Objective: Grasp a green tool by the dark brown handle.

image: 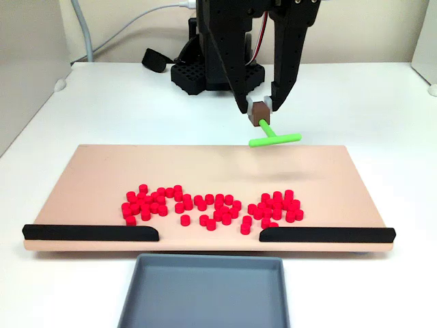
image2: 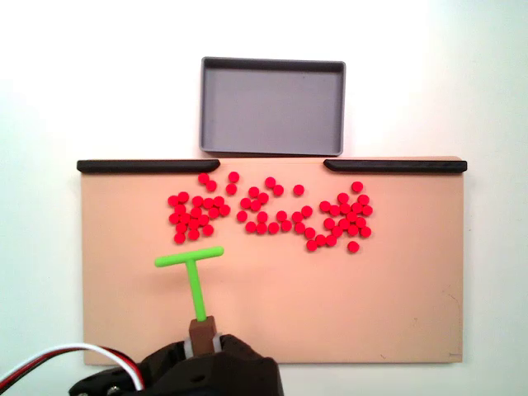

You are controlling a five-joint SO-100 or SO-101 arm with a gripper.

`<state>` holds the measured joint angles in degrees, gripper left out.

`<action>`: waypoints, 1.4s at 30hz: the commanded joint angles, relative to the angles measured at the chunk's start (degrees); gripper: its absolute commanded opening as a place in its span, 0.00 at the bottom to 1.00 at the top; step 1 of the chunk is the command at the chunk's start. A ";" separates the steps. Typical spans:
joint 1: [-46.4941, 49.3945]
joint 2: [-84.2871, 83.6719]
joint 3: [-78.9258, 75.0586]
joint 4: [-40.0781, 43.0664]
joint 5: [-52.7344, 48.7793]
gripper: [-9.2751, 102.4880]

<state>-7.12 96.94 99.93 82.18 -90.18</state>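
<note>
Gripper (image: pixel 258 108) was closed on the brown handle (image: pixel 259 113), green tool (image: pixel 274 136) apparently lifted over the board's (image: pixel 102 178) arm-side edge, crossbar pointing toward the red cylinders (image: pixel 212 205). Handle grip probably left stem free for pushing.

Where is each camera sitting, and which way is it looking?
A fixed view: raised at the front of the table, facing the arm's base; the gripper hangs down, shut on the dark brown handle of the green tool.
Another fixed view: straight above, looking down; the arm's dark top shows at the bottom edge.
Both share: the tan board, the red cylinders, the black strips and the grey tray.
</note>
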 commanded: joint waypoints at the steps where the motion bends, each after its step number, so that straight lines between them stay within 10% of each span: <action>1: 1.67 3.43 -2.02 -0.18 -1.49 0.08; 42: 9.76 -0.62 -4.39 -0.18 -4.75 0.08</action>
<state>2.46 94.57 97.56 81.91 -96.59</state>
